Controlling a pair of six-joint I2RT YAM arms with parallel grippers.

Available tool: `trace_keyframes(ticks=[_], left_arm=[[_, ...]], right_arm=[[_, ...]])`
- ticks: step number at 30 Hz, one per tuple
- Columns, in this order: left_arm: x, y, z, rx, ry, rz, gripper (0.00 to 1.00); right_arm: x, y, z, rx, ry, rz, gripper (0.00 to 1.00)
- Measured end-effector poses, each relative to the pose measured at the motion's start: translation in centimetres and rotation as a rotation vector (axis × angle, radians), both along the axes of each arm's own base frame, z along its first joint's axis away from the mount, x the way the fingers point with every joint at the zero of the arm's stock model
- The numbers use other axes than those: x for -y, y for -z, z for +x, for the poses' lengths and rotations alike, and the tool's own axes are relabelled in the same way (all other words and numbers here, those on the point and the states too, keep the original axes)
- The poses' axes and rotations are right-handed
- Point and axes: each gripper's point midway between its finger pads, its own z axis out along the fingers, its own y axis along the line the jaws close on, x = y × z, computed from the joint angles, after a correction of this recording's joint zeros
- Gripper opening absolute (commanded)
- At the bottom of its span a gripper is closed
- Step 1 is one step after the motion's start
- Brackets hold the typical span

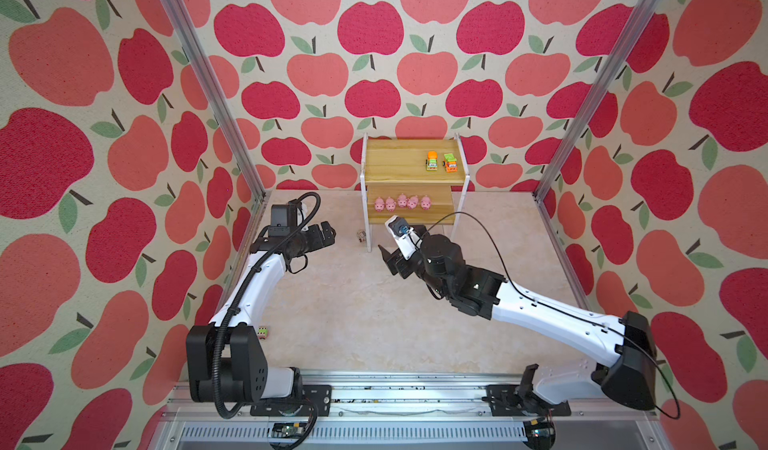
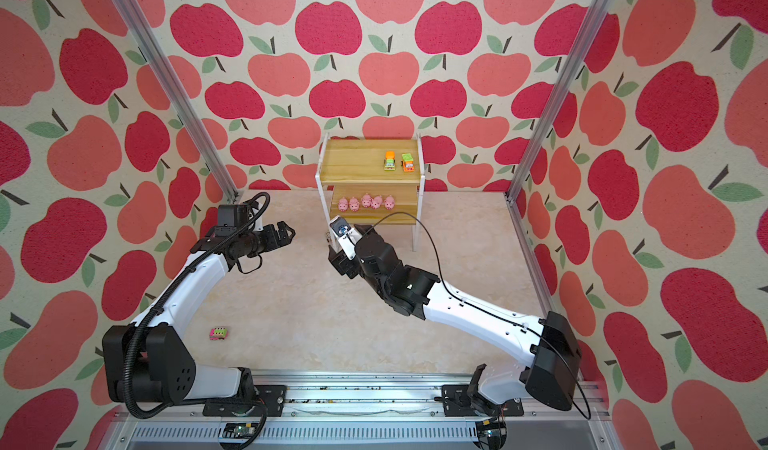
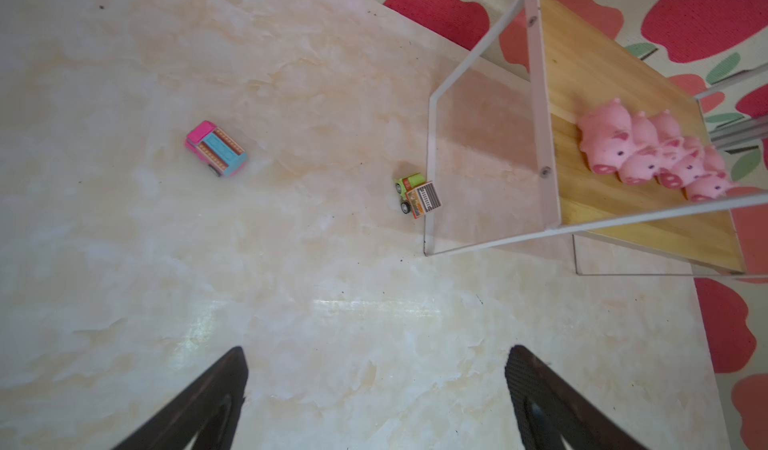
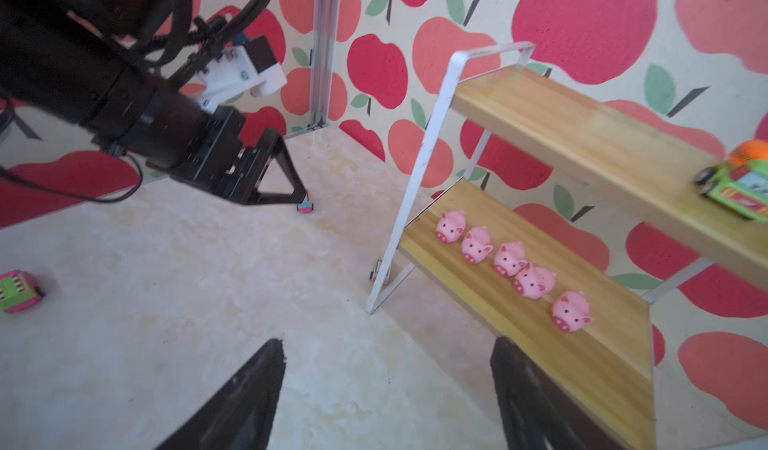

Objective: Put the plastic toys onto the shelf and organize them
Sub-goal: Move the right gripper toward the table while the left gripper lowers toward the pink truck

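Currently on shelf (image 1: 395, 161), at the table's back edge: five pink pigs (image 1: 402, 200), one row on the lower board; orange-cab truck (image 1: 432, 160) and green-top truck (image 1: 450, 163), side by side near the upper board's right end. On table (image 1: 353, 310): grey-backed green truck (image 3: 417, 195), just beside the shelf's front left leg; pink and blue truck (image 3: 216, 148), well apart from the shelf, near left gripper (image 3: 376, 356); pink and green truck (image 2: 218, 333), near the front left corner. Left gripper: jaws wide, empty, above the table. Right gripper (image 4: 388, 352): jaws apart, empty, before the lower board
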Motion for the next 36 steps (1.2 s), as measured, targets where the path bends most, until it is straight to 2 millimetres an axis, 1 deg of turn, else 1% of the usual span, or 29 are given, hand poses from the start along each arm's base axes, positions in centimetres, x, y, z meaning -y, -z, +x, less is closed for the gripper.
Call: trace_keyframes(ticks=[3,4,6,8,11,15,18,20,22,24,27,30,33,36], left_arm=[[-2.7,1.9,0.5,-0.056,-0.102,0.015,0.99],[-3.4,2.8,0.6,-0.085,-0.134,0.020,0.99],[-4.5,4.2,0.7,-0.150,-0.180,0.031,0.99],[-5.4,5.1,1.0,-0.209,-0.223,0.038,0.99],[-6.9,5.2,0.6,-0.257,-0.300,0.049,0.99],[-9.1,3.8,-1.3,-0.271,-0.417,0.069,0.99],[-10.7,2.3,-3.2,-0.273,-0.509,0.083,0.99],[-11.7,2.0,-4.8,-0.291,-0.578,0.091,0.99],[-13.0,2.8,-7.2,-0.344,-0.668,0.100,0.99],[-14.0,4.0,-9.8,-0.415,-0.746,0.113,1.00],[-14.5,6.3,-13.8,-0.521,-0.846,0.112,0.96],[-14.9,7.8,-17.4,-0.591,-0.942,0.086,0.93],[-15.2,8.1,-19.8,-0.610,-1.034,0.057,0.91],[-15.5,8.4,-21.1,-0.618,-1.096,0.032,0.88]], right_arm=[[-2.4,5.9,-2.6,-0.068,-0.119,-0.078,0.81],[-3.4,7.4,-3.5,-0.089,-0.164,-0.098,0.81],[-5.4,9.6,-5.2,-0.122,-0.250,-0.119,0.81],[-7.3,11.5,-6.9,-0.148,-0.339,-0.128,0.80],[-9.9,15.2,-9.0,-0.184,-0.470,-0.157,0.80],[-13.2,19.6,-10.5,-0.223,-0.615,-0.194,0.80],[-15.8,20.9,-10.9,-0.230,-0.690,-0.185,0.79],[-17.1,20.9,-11.0,-0.228,-0.725,-0.164,0.79],[-18.2,20.4,-11.1,-0.225,-0.754,-0.139,0.78],[-18.8,19.8,-11.0,-0.219,-0.772,-0.117,0.78],[-18.9,19.4,-10.6,-0.217,-0.783,-0.094,0.77],[-18.7,19.3,-10.1,-0.225,-0.782,-0.086,0.76],[-18.1,20.0,-9.7,-0.242,-0.774,-0.087,0.76],[-17.0,21.5,-9.1,-0.278,-0.751,-0.107,0.76]])
